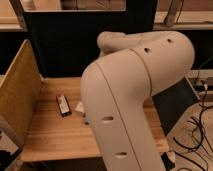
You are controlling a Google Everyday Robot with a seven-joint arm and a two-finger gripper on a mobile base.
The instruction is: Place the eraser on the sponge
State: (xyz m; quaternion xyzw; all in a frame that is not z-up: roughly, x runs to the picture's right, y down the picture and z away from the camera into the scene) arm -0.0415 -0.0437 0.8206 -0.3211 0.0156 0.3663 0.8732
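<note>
On the wooden table, left of the bulky white arm, the eraser lies near a white tube. The gripper is hidden behind the arm, so its state cannot be told.

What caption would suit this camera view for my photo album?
Big white robot arm looms over a wooden table, the dark eraser lying on it; gripper out of sight.

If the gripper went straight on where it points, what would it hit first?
Cannot tell: the gripper is out of sight, probably behind the white arm, so its heading is unseen. The eraser lies on the table beside the arm.
</note>
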